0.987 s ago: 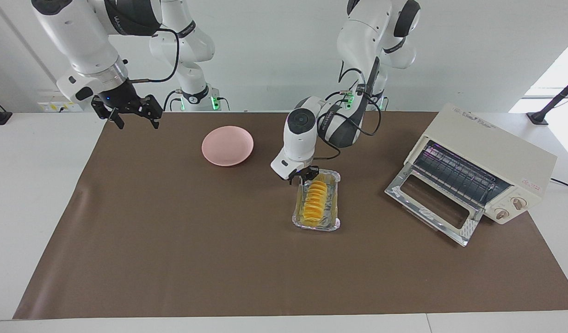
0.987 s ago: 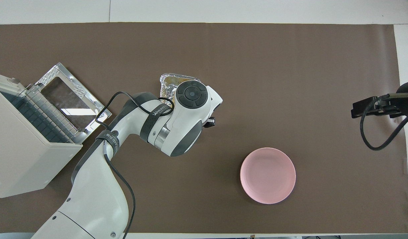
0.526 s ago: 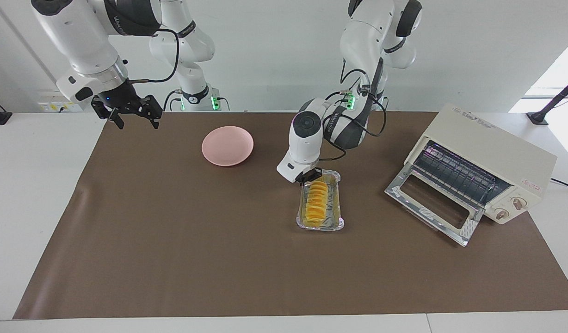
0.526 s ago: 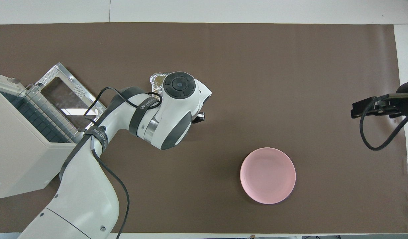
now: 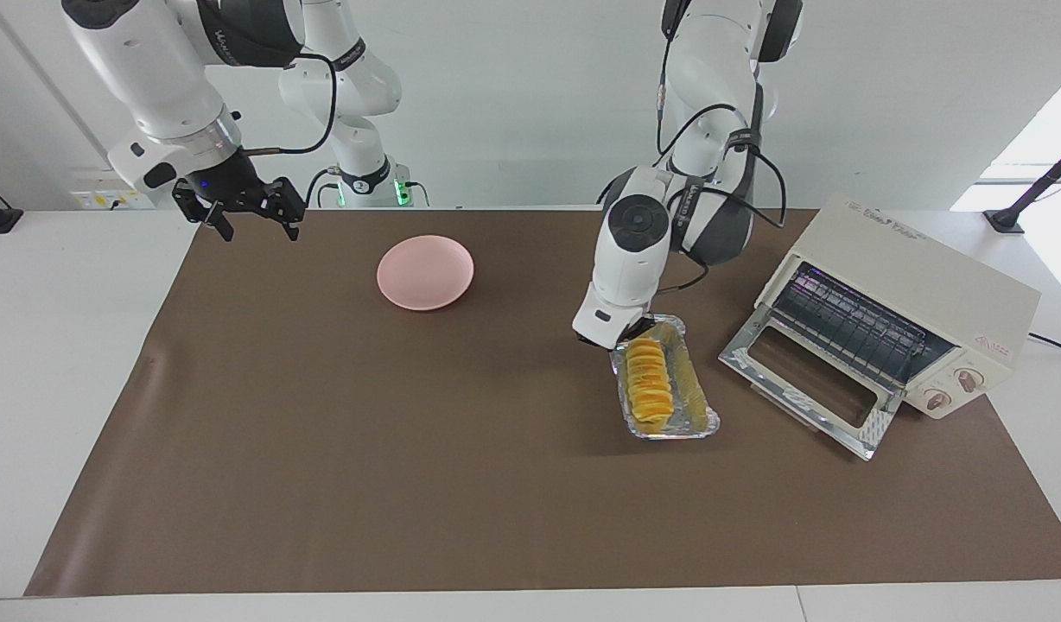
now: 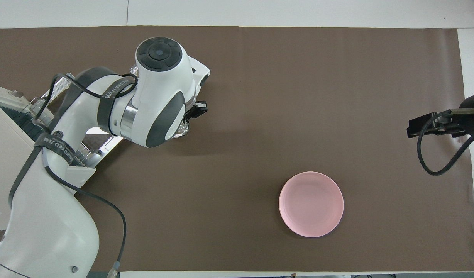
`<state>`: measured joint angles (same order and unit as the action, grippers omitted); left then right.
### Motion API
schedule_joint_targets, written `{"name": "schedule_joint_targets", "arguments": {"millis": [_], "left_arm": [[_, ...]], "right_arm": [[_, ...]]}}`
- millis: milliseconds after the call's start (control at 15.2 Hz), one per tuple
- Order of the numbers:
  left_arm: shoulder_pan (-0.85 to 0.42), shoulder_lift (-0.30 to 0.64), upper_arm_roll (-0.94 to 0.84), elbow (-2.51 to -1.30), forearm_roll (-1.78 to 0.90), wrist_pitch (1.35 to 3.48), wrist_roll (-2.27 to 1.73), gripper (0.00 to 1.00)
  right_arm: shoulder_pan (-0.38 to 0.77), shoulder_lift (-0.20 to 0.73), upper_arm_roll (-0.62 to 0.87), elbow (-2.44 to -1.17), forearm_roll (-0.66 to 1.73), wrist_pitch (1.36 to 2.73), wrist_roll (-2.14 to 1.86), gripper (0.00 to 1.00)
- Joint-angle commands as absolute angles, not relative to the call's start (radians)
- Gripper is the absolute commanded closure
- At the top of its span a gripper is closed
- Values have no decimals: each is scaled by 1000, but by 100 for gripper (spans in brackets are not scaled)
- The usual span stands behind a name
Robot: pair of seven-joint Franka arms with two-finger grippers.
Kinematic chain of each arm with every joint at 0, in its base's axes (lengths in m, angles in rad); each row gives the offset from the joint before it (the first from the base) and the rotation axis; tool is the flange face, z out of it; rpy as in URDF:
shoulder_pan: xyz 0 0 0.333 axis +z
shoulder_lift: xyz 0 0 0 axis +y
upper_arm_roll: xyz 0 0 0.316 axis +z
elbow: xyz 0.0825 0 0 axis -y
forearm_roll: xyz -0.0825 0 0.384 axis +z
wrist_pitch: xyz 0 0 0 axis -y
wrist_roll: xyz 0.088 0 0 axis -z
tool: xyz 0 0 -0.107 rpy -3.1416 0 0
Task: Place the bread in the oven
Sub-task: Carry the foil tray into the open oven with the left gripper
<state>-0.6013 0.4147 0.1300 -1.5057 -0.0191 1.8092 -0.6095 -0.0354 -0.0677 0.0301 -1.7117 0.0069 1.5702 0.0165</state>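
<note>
Bread (image 5: 649, 381): small golden yellow-orange loaf, ridged into slice-like segments, lying lengthwise in a crinkled silver foil tray (image 5: 702, 411) that is held up above the mat just in front of the oven's dropped door. Oven (image 5: 919, 278): cream-white box, glass door in a shiny metal frame folded down, wire rack visible inside, two round knobs on the front panel; small red label near the knobs and print along the top edge, neither readable. Left gripper (image 5: 636, 329) is clenched on the tray's rim at the end nearer the robots, fingertips together on the foil. Right gripper (image 5: 247, 210) hangs over the right arm's end of the mat, fingers spread, holding nothing, arm waiting. Lettering on the arm links, not legible. Pink plate (image 5: 425, 272) sits near the robots. Brown mat (image 5: 409, 484) over a white table, plain white wall.
</note>
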Motion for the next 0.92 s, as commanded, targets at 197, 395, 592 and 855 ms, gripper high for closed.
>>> {"name": "schedule_joint_targets", "arguments": {"millis": [197, 395, 592, 855], "left_arm": [[-595, 417, 281, -1489, 0, 1734, -787, 100], [-517, 417, 296, -1491, -35, 1700, -879, 100], [-451, 419, 298, -1491, -45, 1690, -890, 100], [-376, 419, 298, -1497, -40, 1692, -900, 100]], "right_arm": [[-49, -71, 41, -1712, -8, 1557, 28, 0], [-49, -71, 41, -1712, -8, 1557, 28, 0], [-49, -71, 41, -1712, -8, 1557, 28, 0], [-49, -71, 41, -1712, -8, 1557, 28, 0]]}}
